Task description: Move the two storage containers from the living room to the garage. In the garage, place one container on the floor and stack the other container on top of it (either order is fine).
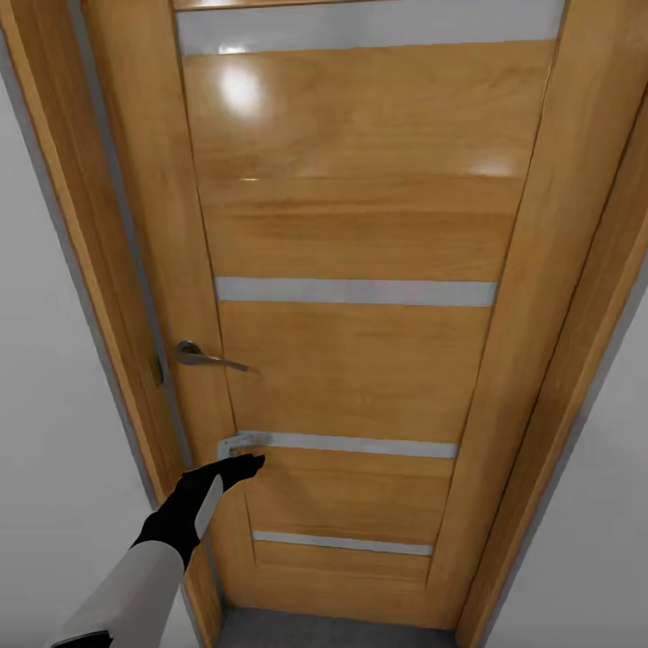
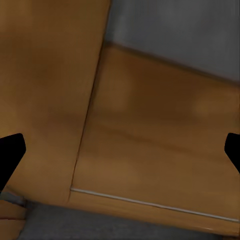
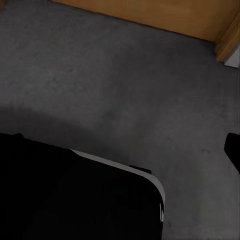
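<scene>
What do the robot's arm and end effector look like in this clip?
The left arm has a smooth pale grey forearm shell that changes to a black wrist with a light grey inset. Its left end effector is matte black with tapered fingers. No cables or markings are visible.

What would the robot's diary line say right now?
place: closed wooden door | left gripper: against door, below handle | jaws: open | floor: grey | containers: unseen

Door [image 1: 360, 243]: honey-coloured wood with visible grain, glossy, crossed by pale grey horizontal strips [image 1: 355, 292]. Door handle [image 1: 209, 358]: silver-grey metal. Door frame [image 1: 576, 270]: same honey wood. Walls [image 1: 45, 405]: plain white-grey. Floor [image 3: 125, 80]: dark grey, mottled concrete. Left arm [image 1: 135, 585]: light grey sleeve, black toward the end.
</scene>
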{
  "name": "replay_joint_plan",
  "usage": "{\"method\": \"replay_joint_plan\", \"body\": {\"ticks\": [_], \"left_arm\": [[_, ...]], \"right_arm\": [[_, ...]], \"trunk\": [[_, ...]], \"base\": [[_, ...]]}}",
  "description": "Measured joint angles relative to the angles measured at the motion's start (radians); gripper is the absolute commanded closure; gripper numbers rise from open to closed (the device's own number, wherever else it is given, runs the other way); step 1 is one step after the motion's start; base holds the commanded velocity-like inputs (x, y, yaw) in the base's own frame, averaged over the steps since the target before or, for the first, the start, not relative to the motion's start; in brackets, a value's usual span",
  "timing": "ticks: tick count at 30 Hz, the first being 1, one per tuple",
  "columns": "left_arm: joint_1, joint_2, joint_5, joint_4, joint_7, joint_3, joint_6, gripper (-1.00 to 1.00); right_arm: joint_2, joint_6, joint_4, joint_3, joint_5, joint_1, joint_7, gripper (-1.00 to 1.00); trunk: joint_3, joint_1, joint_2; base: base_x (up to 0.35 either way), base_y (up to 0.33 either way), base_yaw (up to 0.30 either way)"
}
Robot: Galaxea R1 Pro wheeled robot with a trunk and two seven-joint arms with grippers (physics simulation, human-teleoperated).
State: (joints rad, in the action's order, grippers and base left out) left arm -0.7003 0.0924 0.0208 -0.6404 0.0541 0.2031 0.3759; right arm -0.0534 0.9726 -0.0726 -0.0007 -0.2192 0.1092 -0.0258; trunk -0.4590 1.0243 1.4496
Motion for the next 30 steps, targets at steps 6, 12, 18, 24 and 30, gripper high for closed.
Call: {"method": "replay_joint_plan", "body": {"ticks": [6,12,18,24,30], "left_arm": [[0.000,-0.003,-0.002,0.000,0.000,0.001,0.000,-1.00],[0.000,0.002,-0.002,0.000,-0.001,0.001,0.000,-1.00],[0.000,0.003,-0.004,-0.001,-0.001,0.002,-0.002,-1.00],[0.000,0.003,-0.002,0.000,-0.001,0.001,-0.002,-1.00],[0.000,0.001,-0.005,0.000,-0.001,0.002,-0.002,-1.00]], "right_arm": [[0.000,0.001,0.000,0.000,0.000,0.000,0.001,-1.00],[0.000,0.000,0.000,0.000,0.001,0.000,0.001,-1.00],[0.000,-0.033,0.000,0.000,0.000,0.000,0.004,-1.00],[0.000,-0.037,0.000,0.000,0.000,0.000,0.004,-1.00],[0.000,-0.037,0.000,0.000,0.000,0.000,0.004,-1.00]], "trunk": [[0.000,0.000,0.000],[0.000,0.000,0.000],[0.000,0.001,0.000],[0.000,0.000,0.000],[0.000,0.000,0.000]], "base": [[0.328,0.000,0.000],[0.318,0.000,0.000],[0.068,0.000,0.000],[0.199,0.011,0.000],[0.323,0.000,0.000]]}}
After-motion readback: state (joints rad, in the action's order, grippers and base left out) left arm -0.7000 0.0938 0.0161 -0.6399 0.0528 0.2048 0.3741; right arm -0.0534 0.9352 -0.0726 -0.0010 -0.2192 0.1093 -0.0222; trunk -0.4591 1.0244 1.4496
